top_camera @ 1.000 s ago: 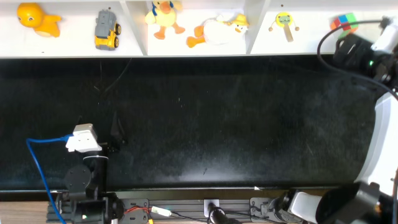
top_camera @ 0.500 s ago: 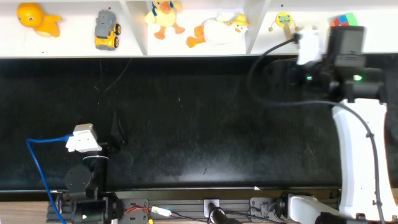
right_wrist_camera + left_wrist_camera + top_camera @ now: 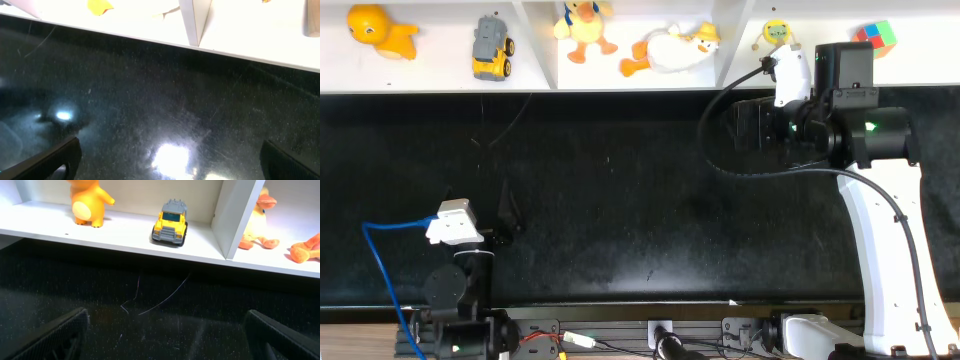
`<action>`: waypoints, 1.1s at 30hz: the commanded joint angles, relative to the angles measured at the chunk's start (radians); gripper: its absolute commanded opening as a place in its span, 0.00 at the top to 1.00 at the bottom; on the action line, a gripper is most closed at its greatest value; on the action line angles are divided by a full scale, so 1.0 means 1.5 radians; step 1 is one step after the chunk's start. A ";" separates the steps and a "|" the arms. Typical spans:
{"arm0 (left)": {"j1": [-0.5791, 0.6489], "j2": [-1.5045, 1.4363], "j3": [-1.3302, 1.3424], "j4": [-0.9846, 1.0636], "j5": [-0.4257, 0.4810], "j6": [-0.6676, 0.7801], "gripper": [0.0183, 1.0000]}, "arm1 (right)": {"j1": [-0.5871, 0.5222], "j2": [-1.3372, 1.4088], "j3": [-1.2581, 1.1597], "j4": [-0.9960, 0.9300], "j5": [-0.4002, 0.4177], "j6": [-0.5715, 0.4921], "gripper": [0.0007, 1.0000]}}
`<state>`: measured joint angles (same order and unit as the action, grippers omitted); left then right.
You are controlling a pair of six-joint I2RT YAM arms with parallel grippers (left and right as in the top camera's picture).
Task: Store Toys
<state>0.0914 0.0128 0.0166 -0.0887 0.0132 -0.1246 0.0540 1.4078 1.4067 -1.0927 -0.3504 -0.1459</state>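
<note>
Six toys point(image 3: 491, 47) on white shelf point(image 3: 440, 82), black table point(image 3: 620, 200), right arm point(image 3: 875, 195) near shelf, left arm point(image 3: 460, 275) folded

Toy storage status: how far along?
Done: six toys sit in the shelf: orange dinosaur-like figure, truck, upright plush duck, lying plush duck, small toy, cube. In hand: nothing; left gripper and right gripper jaws open. Left: probably nothing, every toy in view is shelved.

A white shelf point(image 3: 620, 85), split into bays by upright white dividers point(image 3: 542, 45), stands along the far edge of a scratched, dusty black tabletop point(image 3: 650, 200), whose glossy surface in front of the shelf catches bright patches of reflected light point(image 3: 170, 155).
</note>
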 commanded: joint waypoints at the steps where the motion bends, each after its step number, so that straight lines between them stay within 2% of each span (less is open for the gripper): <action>1: -0.004 -0.007 -0.005 0.003 -0.005 -0.005 0.00 | 0.003 -0.015 0.002 0.002 0.003 0.008 0.00; 5: -0.004 -0.007 -0.005 0.003 -0.006 -0.005 0.00 | 0.003 -0.015 0.002 0.001 0.009 0.007 0.00; 9: -0.004 -0.007 -0.005 0.003 -0.005 -0.005 0.00 | 0.003 -0.026 -0.001 0.018 0.058 0.006 0.00; 12: -0.004 -0.007 -0.005 0.003 -0.005 -0.005 0.00 | 0.004 -0.066 -0.041 0.100 0.056 0.012 0.00; 22: -0.004 -0.007 -0.005 0.003 -0.006 -0.005 0.00 | 0.008 -0.360 -0.448 0.513 0.057 0.116 0.01; 29: -0.004 -0.007 -0.005 0.003 -0.005 -0.005 0.00 | 0.010 -0.597 -0.715 0.679 0.080 0.215 0.00; 33: -0.004 -0.007 -0.005 0.003 -0.005 -0.005 0.00 | 0.013 -0.729 -0.814 0.726 0.112 0.225 0.00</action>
<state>0.0914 0.0128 0.0154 -0.0875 0.0132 -0.1249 0.0616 0.4114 0.2428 -0.0315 -0.2298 0.1444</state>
